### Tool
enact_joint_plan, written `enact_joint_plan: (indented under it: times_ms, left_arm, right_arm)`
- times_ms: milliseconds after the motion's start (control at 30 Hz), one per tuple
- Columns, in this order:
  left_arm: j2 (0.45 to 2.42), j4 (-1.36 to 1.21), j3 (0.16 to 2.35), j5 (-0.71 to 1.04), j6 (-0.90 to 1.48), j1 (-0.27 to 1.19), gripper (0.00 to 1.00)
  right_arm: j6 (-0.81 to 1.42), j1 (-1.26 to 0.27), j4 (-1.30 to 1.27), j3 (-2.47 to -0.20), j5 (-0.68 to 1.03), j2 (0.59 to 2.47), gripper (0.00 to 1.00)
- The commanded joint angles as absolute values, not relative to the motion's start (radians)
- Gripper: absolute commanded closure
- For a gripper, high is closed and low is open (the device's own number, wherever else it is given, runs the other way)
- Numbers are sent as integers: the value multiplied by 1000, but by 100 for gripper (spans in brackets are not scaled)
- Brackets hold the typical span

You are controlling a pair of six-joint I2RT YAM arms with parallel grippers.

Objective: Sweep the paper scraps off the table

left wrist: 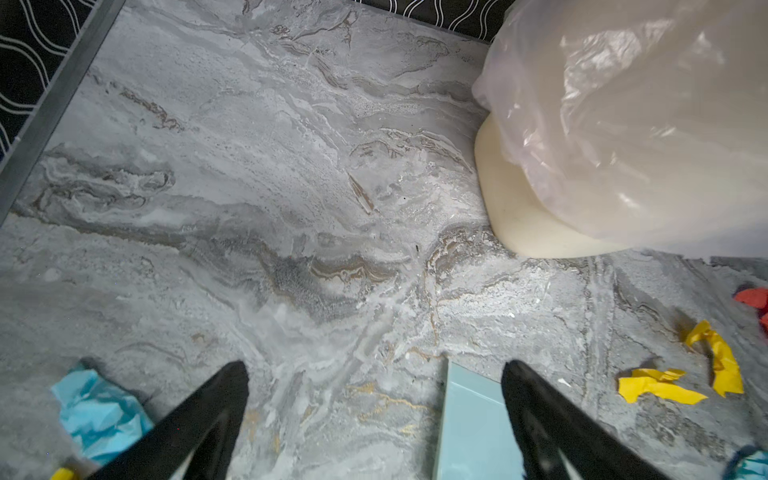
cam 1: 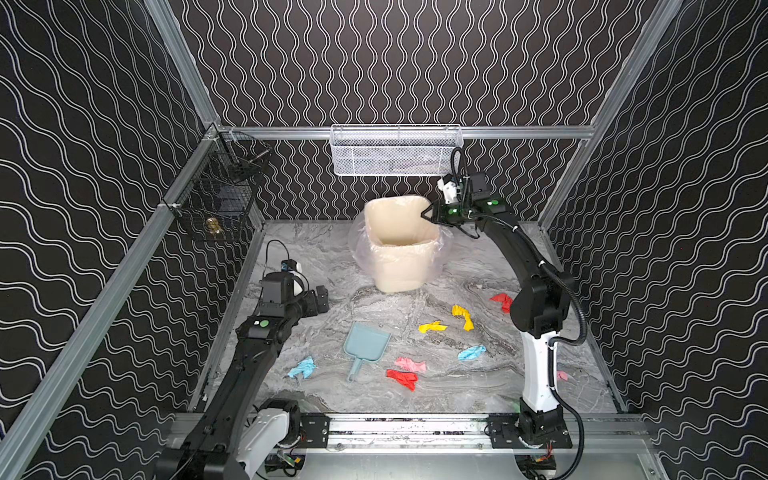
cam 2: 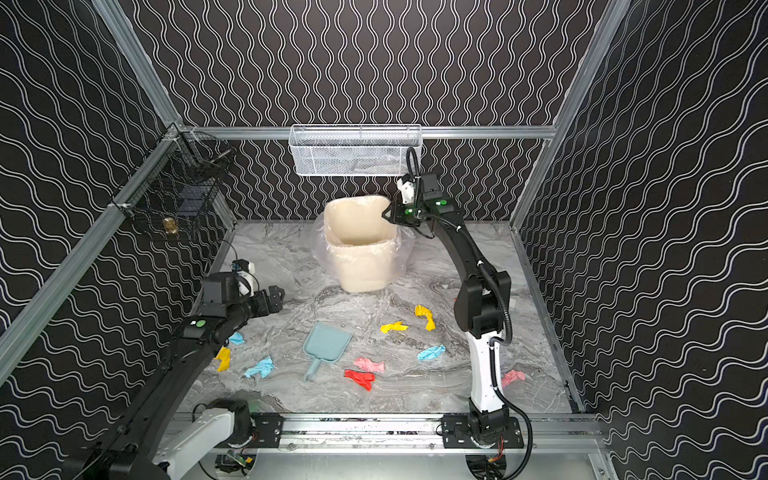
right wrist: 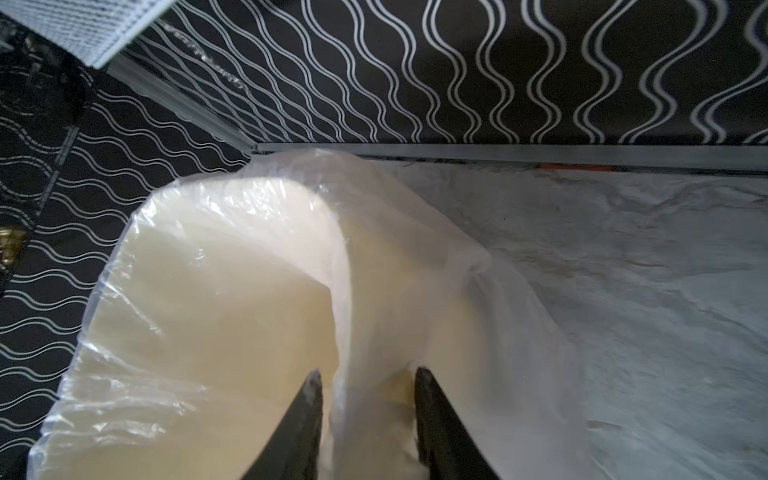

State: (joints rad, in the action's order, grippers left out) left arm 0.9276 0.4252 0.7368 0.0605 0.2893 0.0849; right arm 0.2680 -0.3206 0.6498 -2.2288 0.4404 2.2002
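Scraps [cam 2: 394, 327] all lie loose on the bench [cam 1: 316, 257], spread around the dustpan [cam 1: 368, 343] at near centre. None shows in the bin [cam 1: 399, 266] at far centre. Sweeping looks not yet begun. Left jaws are spread wide and empty, over the left of the bench. Right jaws straddle the bin's right rim; I cannot tell whether they pinch it.

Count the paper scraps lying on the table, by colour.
Yellow scraps: 3
Blue scraps: 3
Pink scraps: 2
Red scraps: 2
Total: 10
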Motion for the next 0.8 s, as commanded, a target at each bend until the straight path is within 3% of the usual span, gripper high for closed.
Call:
enact_joint_plan:
  times_ms: [0,333,767]
  left_arm:
    - [867,528,732,87,343,87,1]
    - [758,652,753,71,359,100,1]
    - [775,655,751,67,352,142,1]
  right_arm:
    - [277,-354,673,-2207,453,2196,62]
    - [297,-431,697,-2250,452,2241,60]
    - [321,-486,711,-2307,482,2276,57]
